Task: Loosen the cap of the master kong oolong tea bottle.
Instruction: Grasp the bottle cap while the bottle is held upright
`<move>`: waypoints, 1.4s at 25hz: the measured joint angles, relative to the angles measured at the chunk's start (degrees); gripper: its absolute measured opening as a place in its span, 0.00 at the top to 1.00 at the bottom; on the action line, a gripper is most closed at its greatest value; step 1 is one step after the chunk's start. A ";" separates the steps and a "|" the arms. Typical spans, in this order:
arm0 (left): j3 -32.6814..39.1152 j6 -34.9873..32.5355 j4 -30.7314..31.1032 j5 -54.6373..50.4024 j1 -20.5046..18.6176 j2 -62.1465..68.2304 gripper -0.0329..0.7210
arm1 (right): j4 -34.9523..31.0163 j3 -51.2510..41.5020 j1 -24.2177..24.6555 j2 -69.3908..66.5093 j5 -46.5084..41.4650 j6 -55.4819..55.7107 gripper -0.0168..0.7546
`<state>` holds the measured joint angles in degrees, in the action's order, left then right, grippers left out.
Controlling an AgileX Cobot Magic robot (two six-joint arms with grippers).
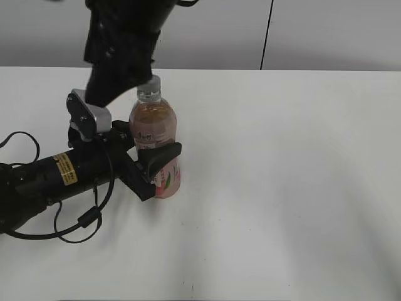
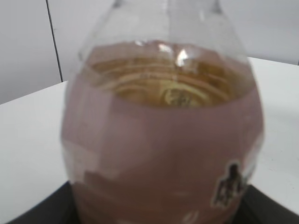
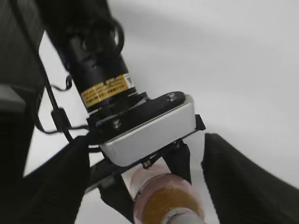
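Bottle (image 1: 154,141): stands upright on the white table (image 1: 294,188), left of centre and nearer the far edge than the near one; pinkish-amber tea fills it to the shoulder, with a pink label on the lower half.
Cap (image 1: 150,88): at the bottle's top, partly hidden behind the dark right arm in the exterior view; in the right wrist view only its blurred upper edge (image 3: 183,216) shows at the bottom of the frame.
Left gripper (image 1: 152,164): reaches in low from the table's left edge, jaws pinching the bottle at label height, one finger (image 1: 161,157) crossing its front.
Left wrist view: bottle (image 2: 163,140) fills the frame, close and blurred, with dark finger edges at the bottom corners.
Right gripper (image 3: 183,205): comes down from above over the bottle top; its two dark fingers (image 3: 243,186) are spread wide above and to the left of the neck and do not touch the cap.
Left wrist camera (image 3: 149,128): grey-white housing just beside the bottle's left side.
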<state>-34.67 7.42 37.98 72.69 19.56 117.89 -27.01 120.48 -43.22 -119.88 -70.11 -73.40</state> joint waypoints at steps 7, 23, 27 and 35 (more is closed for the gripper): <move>0.00 0.00 0.06 0.00 0.00 0.00 0.45 | 9.03 9.42 0.00 0.35 0.00 51.09 0.23; 0.00 0.00 0.01 0.00 0.00 0.00 0.45 | 22.43 5.00 0.19 0.62 0.01 96.19 0.23; 0.00 0.00 0.01 0.00 0.00 0.00 0.45 | 22.43 0.88 0.19 0.50 -0.05 96.34 0.23; 0.00 0.00 0.01 0.00 0.00 0.00 0.45 | 19.91 0.64 0.19 0.39 -0.05 96.29 0.23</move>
<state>-34.67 7.42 37.99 72.69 19.56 117.89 -7.11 121.11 -43.03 -119.49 -70.16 22.88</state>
